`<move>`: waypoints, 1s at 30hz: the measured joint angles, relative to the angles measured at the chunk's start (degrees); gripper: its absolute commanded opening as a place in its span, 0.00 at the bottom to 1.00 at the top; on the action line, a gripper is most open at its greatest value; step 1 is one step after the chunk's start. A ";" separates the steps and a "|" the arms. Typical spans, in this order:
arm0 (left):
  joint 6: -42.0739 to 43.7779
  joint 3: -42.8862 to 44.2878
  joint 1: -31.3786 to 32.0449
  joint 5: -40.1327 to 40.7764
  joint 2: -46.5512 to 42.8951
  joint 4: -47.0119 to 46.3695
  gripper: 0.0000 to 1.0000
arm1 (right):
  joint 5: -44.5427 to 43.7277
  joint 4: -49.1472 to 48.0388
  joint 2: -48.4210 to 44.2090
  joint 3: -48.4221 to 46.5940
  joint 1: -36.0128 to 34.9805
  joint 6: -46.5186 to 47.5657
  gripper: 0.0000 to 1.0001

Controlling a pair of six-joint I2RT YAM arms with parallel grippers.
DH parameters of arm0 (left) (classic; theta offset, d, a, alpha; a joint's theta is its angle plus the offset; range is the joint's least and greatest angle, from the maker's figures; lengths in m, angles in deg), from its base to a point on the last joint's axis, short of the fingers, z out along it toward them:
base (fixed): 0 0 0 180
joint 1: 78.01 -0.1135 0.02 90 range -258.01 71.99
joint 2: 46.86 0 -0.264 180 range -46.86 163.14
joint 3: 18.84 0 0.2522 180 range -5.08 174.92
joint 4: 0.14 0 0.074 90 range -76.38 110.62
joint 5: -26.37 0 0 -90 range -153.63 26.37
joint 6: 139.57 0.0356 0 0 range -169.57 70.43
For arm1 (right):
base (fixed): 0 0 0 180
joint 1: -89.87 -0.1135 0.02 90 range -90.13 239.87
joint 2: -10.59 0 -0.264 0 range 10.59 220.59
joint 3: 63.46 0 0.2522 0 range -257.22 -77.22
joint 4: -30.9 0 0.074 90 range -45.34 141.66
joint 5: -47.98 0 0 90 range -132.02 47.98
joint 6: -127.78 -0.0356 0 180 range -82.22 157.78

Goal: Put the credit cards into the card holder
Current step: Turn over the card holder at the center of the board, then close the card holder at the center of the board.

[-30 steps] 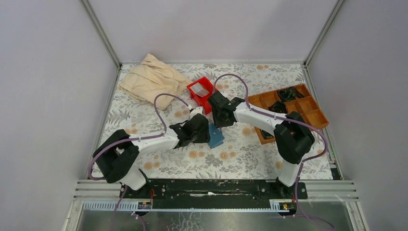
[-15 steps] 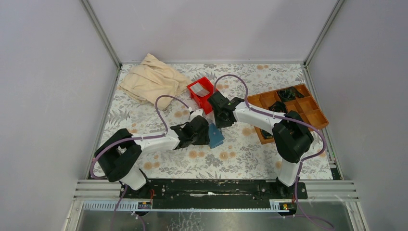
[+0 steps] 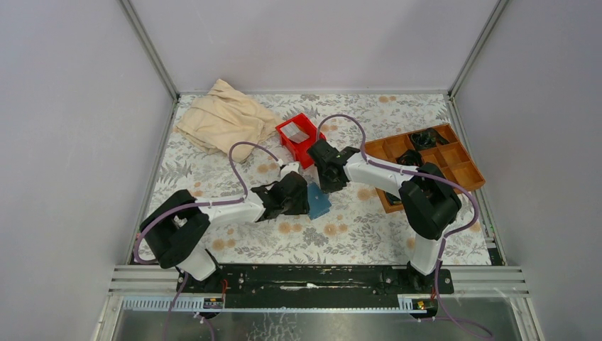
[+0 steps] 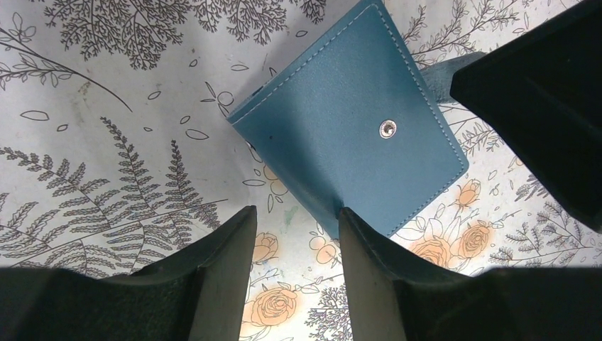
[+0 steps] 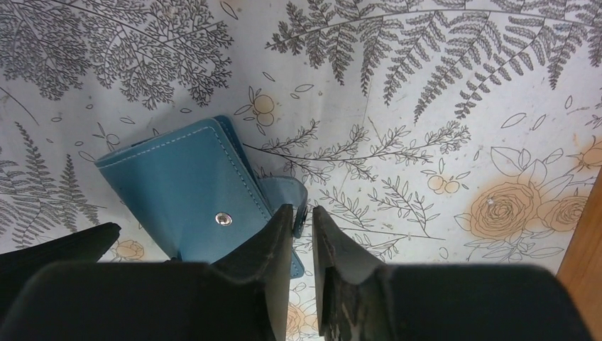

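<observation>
The right fingers point(image 5: 266, 245) have drawn in to a narrow gap around the strap tip of the teal card holder point(image 5: 177, 181) lying on the worktop point(image 5: 440, 92), pinching or not I cannot tell, while the left fingers point(image 4: 223, 249) stand spread at its other edge.

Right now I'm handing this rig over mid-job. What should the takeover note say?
Left gripper: open, empty, beside the folded teal-blue soft wallet.
Right gripper: jaws narrow at the wallet's loose clasp tab; grip unclear.
Pale silver card: lying in the red plastic bin.
Done: clasp unsnapped.
Left: open the wallet, fetch the card, slot it in.
</observation>
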 measured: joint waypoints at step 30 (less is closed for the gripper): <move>-0.44 -0.55 0.00 -0.55 1.81 -3.82 0.53 | 1.46 -0.42 -0.07 0.66 0.00 0.35 0.25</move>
